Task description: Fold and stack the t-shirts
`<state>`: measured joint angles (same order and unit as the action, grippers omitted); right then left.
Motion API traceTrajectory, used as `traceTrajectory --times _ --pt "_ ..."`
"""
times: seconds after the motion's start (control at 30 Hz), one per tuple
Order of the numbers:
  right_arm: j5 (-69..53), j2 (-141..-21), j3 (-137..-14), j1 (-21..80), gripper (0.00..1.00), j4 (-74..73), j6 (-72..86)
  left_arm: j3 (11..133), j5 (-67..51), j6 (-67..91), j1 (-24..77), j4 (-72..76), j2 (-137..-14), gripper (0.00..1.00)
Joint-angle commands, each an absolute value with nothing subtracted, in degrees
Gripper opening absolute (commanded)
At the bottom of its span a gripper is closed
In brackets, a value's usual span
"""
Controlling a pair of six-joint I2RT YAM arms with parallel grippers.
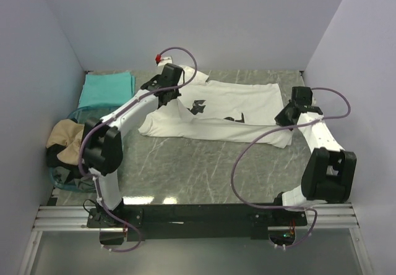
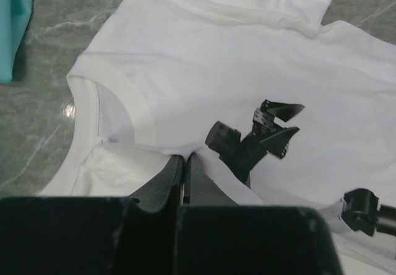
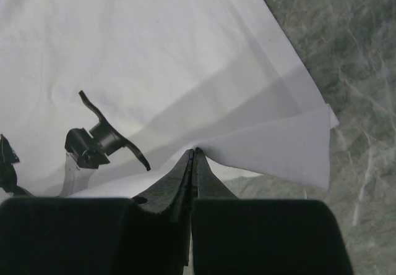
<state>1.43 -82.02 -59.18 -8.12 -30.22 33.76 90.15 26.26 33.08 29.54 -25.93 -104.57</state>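
The white t-shirt (image 1: 229,111) with black chest marks (image 2: 253,140) lies spread across the back of the marble table, partly folded over itself. My left gripper (image 1: 166,91) is shut on a fold of it beside the collar (image 2: 83,111), and its fingertips pinch white cloth at the left gripper (image 2: 184,157). My right gripper (image 1: 288,115) is shut on the shirt's right edge, where the right gripper (image 3: 194,151) pinches a lifted flap of the white t-shirt (image 3: 136,52). A folded teal t-shirt (image 1: 106,89) lies at the back left. A tan t-shirt (image 1: 67,134) is bunched in the bin.
A clear blue-tinted bin (image 1: 62,183) stands at the left edge and also holds some dark cloth (image 1: 59,157). Grey walls close in the table on three sides. Bare marble table (image 1: 198,170) runs between the shirt and the arm bases. Purple cables loop off both arms.
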Motion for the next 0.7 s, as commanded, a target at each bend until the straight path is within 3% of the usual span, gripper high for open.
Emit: traceTrajectory --times 0.0,0.2,0.23,0.33,0.37,0.43,0.47,0.53,0.67 --pt "2.2 -86.6 -63.7 -8.2 0.0 -30.1 33.2 96.1 24.1 28.1 27.8 -22.5 -109.7 0.01" --pt "3.5 -96.6 -70.9 -8.1 0.01 -31.2 32.8 103.4 16.8 28.5 23.6 -22.9 -118.6 0.02" --pt "3.3 -97.7 -72.5 -8.1 0.07 -31.0 32.2 105.0 15.7 28.1 23.3 -22.8 -119.6 0.05" --pt "3.3 -101.4 -75.8 -8.1 0.23 -30.4 30.9 111.4 11.7 27.4 22.2 -24.6 -125.3 0.24" --pt "4.2 -102.1 -76.9 -8.0 0.35 -30.4 30.7 113.7 11.0 27.6 21.6 -26.8 -128.2 0.39" --pt "6.1 -103.8 -80.5 -8.0 0.45 -32.0 30.1 119.0 9.9 28.3 21.0 -27.9 -130.2 0.67" --pt "6.9 -104.1 -81.6 -8.0 0.46 -32.9 30.0 120.0 8.9 28.5 20.4 -28.3 -130.9 0.99" --pt "8.6 -103.1 -82.6 -7.5 0.51 -34.9 29.2 121.2 6.7 29.2 20.1 -29.1 -130.3 1.0" --pt "8.7 -96.1 -77.2 -5.8 0.74 -32.8 28.3 111.9 6.5 31.2 20.1 -25.1 -121.2 0.99"
